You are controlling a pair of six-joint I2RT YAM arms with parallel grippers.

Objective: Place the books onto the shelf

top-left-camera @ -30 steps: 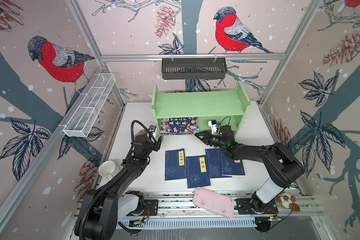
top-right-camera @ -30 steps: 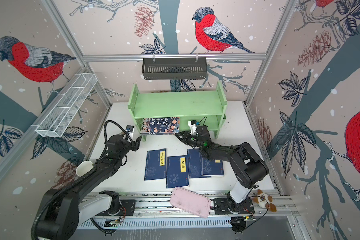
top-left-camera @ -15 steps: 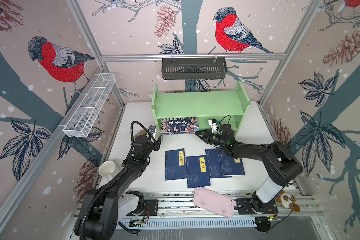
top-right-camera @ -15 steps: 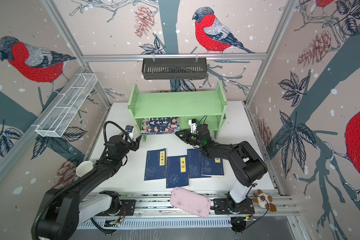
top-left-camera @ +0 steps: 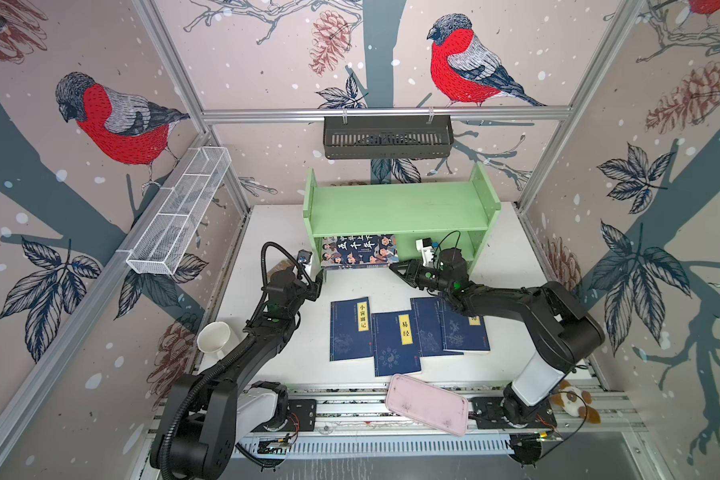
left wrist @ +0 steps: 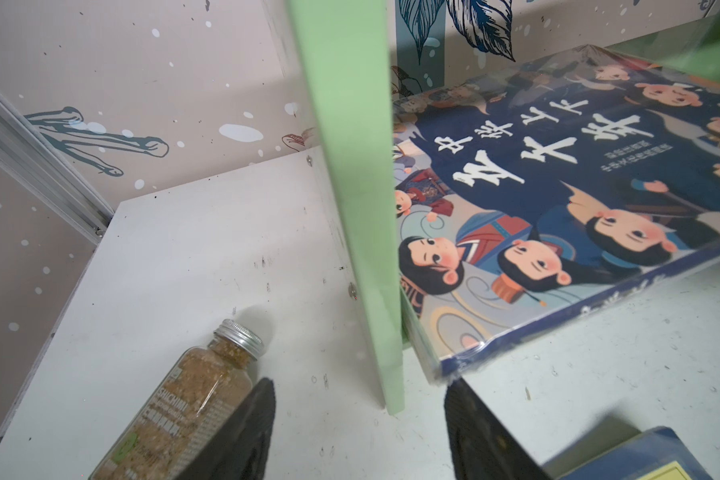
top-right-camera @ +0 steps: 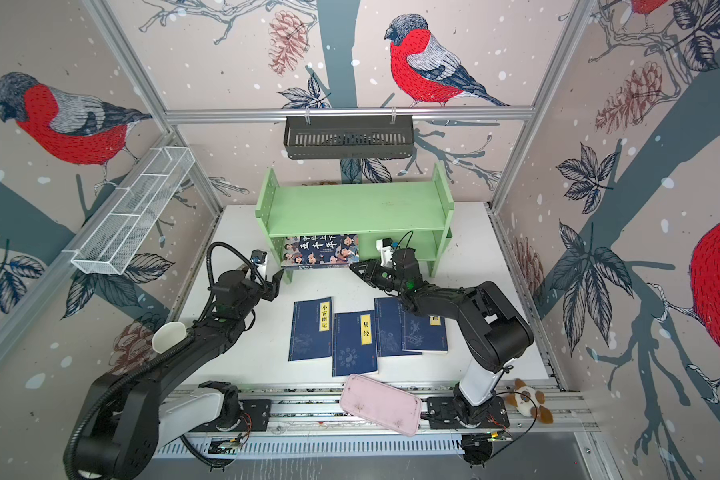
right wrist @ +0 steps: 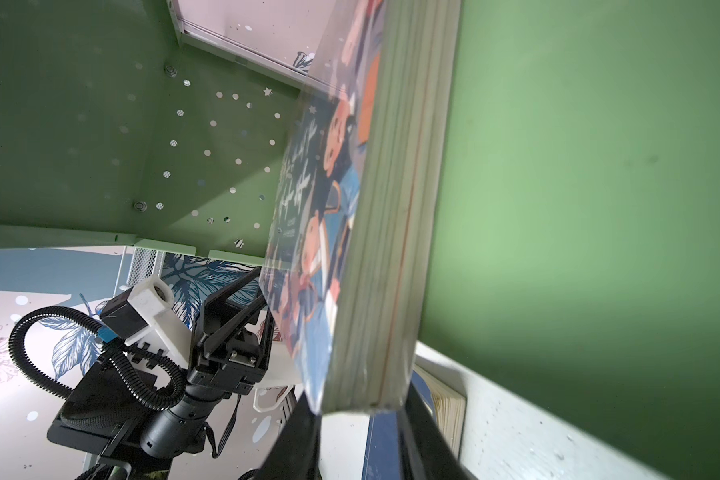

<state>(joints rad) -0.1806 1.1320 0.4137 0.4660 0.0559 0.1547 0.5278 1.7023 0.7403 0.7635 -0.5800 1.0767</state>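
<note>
Navy-blue paperbacks [top-left-camera: 350, 332], all four, lie flat on the white table [top-left-camera: 508, 257], none shelved yet. Only the cartoon-cover book [top-left-camera: 358, 249] is partway into the lower tier of the green shelf [top-left-camera: 398, 208], its front edge jutting out. The right gripper [top-left-camera: 395, 267] pinches that book's near right corner. The left gripper [top-left-camera: 319, 279] stands open and empty beside the shelf's left side panel. Most of the task remains.

The yellow label on the leftmost blue book [top-left-camera: 348, 332] reads 小窗幽记. That on the second blue book [top-left-camera: 391, 353] reads 易经. On the rightmost blue book [top-right-camera: 427, 338] only 谭 shows. White characters on the big book [top-left-camera: 358, 251] read 中华上下五千年. The label on the bottle [left wrist: 188, 399] reads SHICHIMI.
</note>
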